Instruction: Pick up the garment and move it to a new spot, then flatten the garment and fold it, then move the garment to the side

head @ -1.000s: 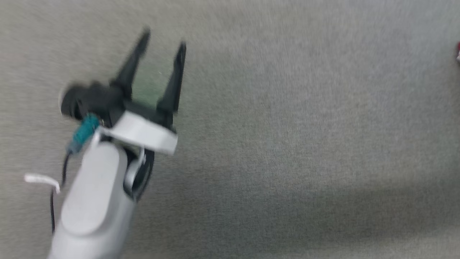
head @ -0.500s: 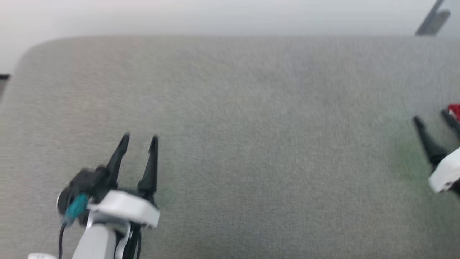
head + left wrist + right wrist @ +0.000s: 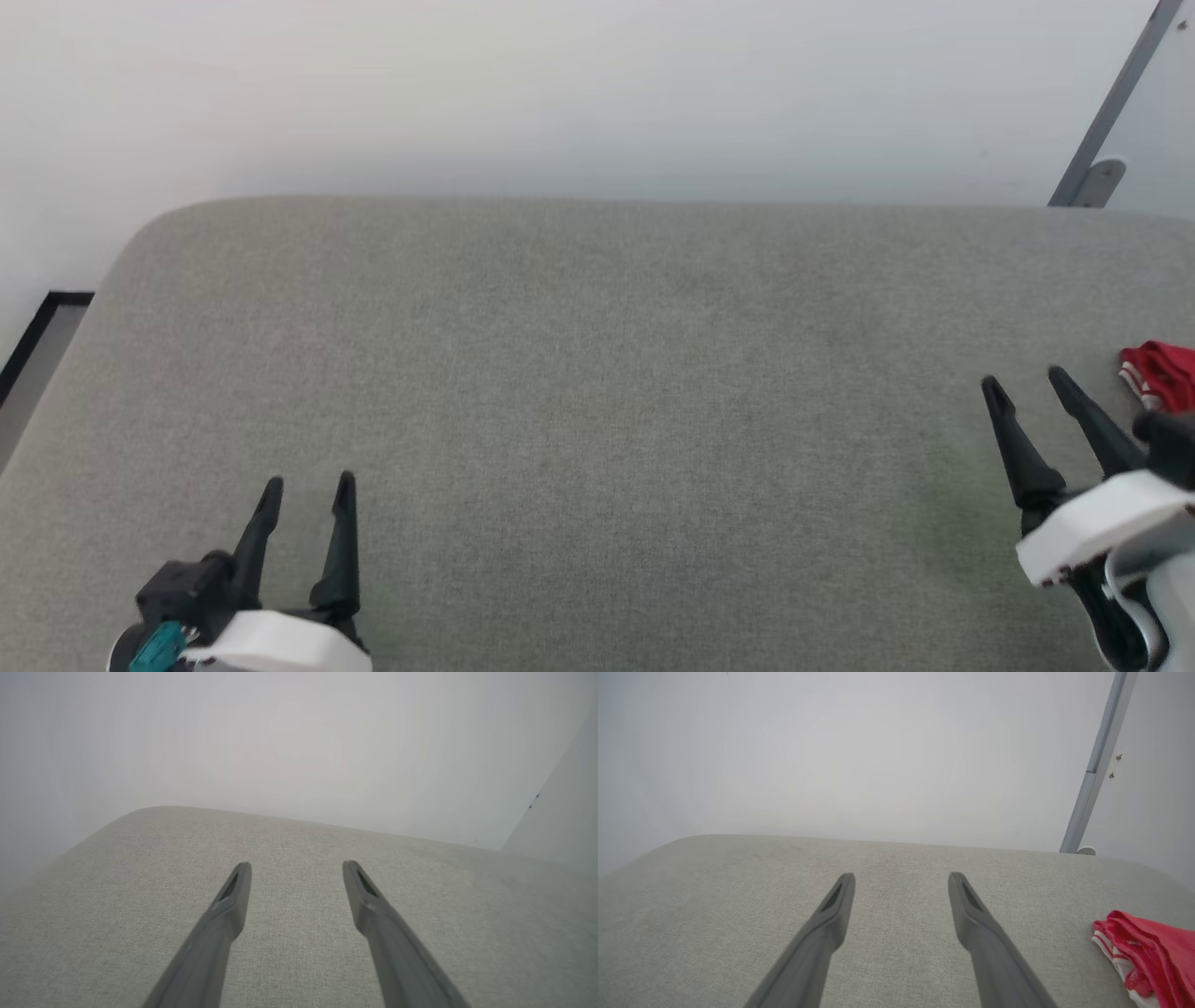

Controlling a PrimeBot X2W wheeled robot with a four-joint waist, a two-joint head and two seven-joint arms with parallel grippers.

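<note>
A grey fabric-covered surface (image 3: 597, 373) stretches wide in the head view. Its far edge runs along a pale wall (image 3: 560, 93), and its far left corner is rounded. Beyond the left edge a dark-trimmed strip of floor (image 3: 37, 364) shows.

The left gripper (image 3: 309, 483) hangs over the near left part of the surface with its fingers spread wide, and it holds nothing. The right gripper (image 3: 1025, 380) is over the right side, also wide open with nothing between its fingers. A broad stretch of plain fabric lies between the two.

The garment (image 3: 1162, 373) lies bunched on the surface at the right margin, just beside the right gripper's outer finger and apart from it. It is red with white striped trim, and the frame cuts it off. A slanted metal bar (image 3: 1111, 103) stands against the wall past the far right edge.

In the right wrist view the garment (image 3: 1148, 956) sits to the right of the spread fingers (image 3: 980, 933).
</note>
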